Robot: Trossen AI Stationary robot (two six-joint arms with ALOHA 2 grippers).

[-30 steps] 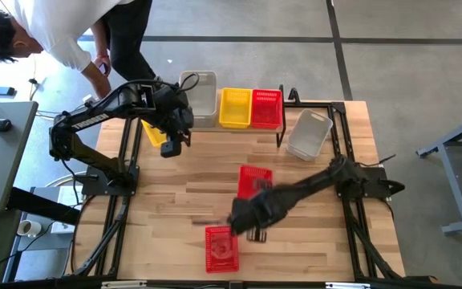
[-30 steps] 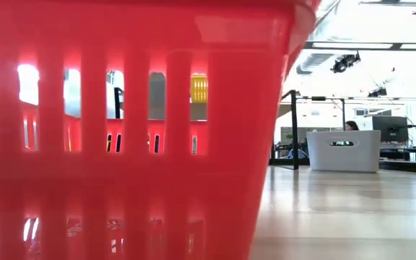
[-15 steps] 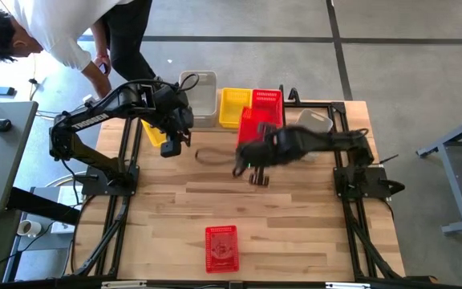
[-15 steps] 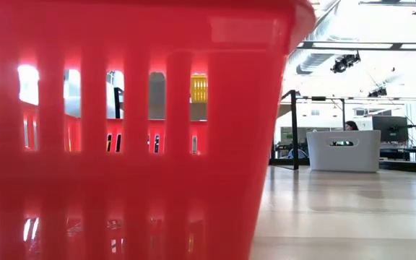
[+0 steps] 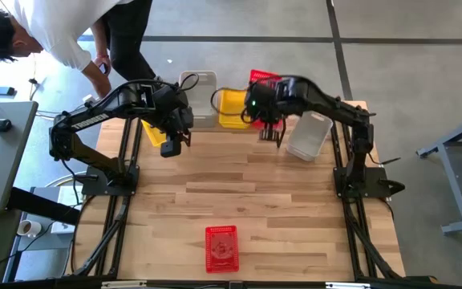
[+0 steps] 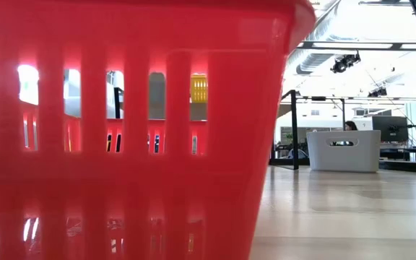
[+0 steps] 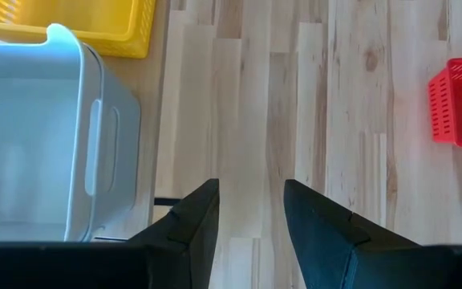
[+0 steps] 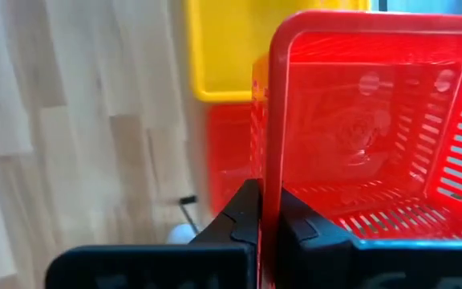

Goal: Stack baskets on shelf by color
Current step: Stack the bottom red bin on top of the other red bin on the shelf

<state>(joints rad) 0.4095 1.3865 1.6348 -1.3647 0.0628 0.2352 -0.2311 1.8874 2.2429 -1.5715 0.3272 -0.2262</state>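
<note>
Wooden table (image 5: 295, 209) seen from above: left gripper (image 5: 172, 148) waits mid-left, jaws apart and empty. Right gripper (image 5: 269, 128) has swung from mid-table, clamped on a red basket (image 5: 264, 79) now above the far shelf's (image 5: 289, 104) red basket, ready to stack.

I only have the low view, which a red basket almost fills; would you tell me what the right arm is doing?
Observer: The right gripper is shut on the rim of a red basket, held above the shelf's red stack.
Operator: Thank you. Is that the basket blocking my view?
Observer: No, yours is another red basket, alone at the table's near edge.
Operator: And the left arm?
Observer: The left gripper hangs open and empty beside a grey basket.
</note>
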